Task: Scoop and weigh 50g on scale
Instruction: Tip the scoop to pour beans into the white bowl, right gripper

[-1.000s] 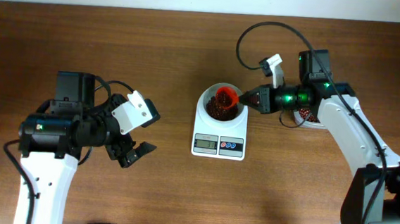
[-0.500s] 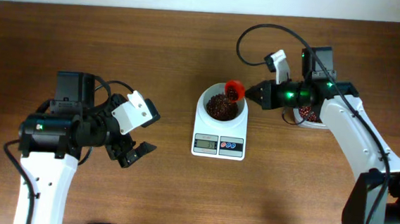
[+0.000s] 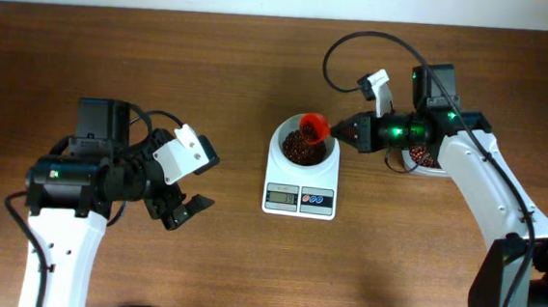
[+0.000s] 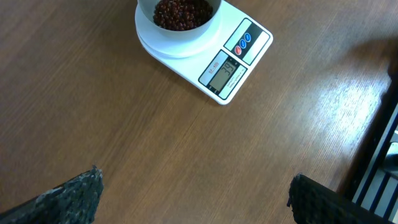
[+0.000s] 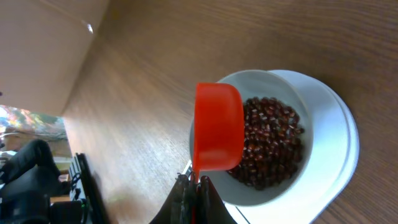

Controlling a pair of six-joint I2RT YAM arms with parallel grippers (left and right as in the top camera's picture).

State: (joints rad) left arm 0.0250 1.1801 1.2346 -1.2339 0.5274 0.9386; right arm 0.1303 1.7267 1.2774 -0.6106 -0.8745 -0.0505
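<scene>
The beans (image 3: 300,148) lie as a dark heap in the white bowl (image 3: 280,135) on the scale (image 3: 300,201), which stands mid-surface. The heap covers the bottom of the bowl but sits well below the rim.

Over the bowl's right rim hangs the red scoop (image 3: 315,129), tipped on its side. Its handle is clamped in the closed right pincer (image 3: 338,132). A second ago the scoop was over the middle of the bowl. It then drew back to the far right rim and has now edged a little inward again. That looks like a pour just finished, or a shake to loosen the last grains. Whether anything is left in the scoop cannot be told.

The display (image 4: 224,70) reads 39, but how near the heap is to the target stays unclear. The reading must be checked against the target before fetching more.

The tub (image 3: 419,161) of beans sits behind the right arm. The left pincer (image 3: 200,179) hangs fully open and empty, well apart over the bare surface (image 3: 247,258).
</scene>
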